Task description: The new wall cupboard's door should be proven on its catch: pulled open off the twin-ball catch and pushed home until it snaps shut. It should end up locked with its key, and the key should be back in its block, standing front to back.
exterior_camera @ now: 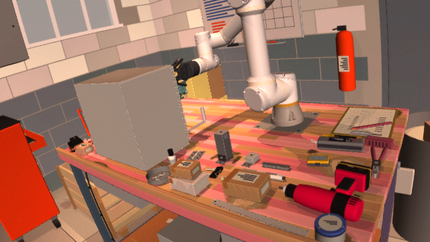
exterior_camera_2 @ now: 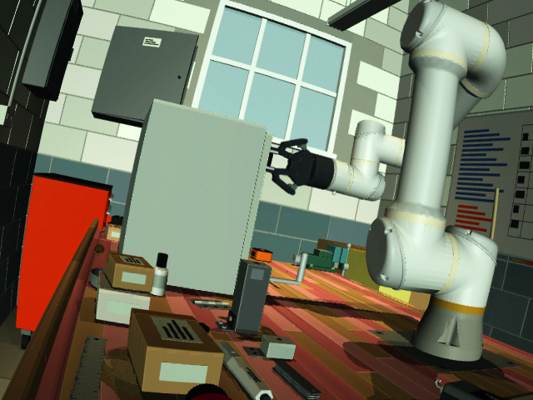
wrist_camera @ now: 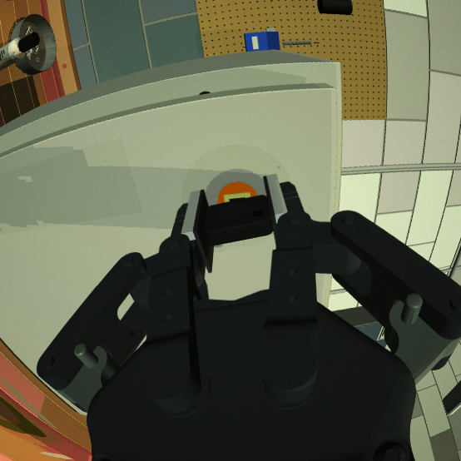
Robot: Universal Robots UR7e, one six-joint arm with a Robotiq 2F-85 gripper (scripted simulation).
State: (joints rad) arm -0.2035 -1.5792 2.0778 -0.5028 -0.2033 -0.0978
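The grey wall cupboard stands on the left of the bench, its door lying flush against the case. High on the door sits a round lock with an orange centre. I grip the black key by its bow with my gripper, right at the lock. The key's blade is hidden behind the bow. The grey key block stands upright on the bench in front of the cupboard, with no key in it.
The robot's base sits mid-bench behind the block. Cardboard boxes, a small bottle, a steel rule, a red drill and small hardware crowd the front of the bench. A red tool cart stands to the left.
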